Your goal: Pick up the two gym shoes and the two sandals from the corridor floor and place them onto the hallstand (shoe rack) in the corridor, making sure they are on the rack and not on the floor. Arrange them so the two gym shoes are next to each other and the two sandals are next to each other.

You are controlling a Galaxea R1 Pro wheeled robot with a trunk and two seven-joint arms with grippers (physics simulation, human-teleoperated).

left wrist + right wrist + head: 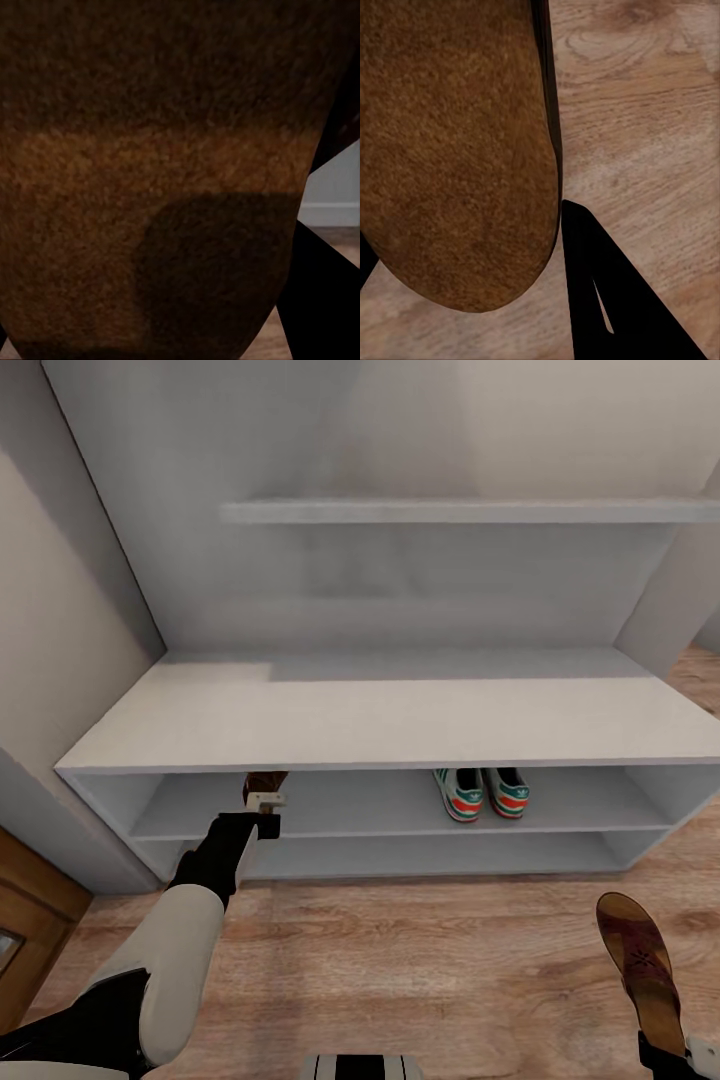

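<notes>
While left tool grips sandal at upper shelf mouth, frame centre-left, gym shoes sit paired to right. Right tool clamps second sandal, long axis toward hallstand, lower right.

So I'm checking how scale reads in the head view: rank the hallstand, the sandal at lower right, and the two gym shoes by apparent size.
1. hallstand, by far the largest.
2. sandal at lower right, though it is nearer the camera, so its size is inflated.
3. gym shoes: left gym shoe and right gym shoe look alike; no ranking between them.
</notes>
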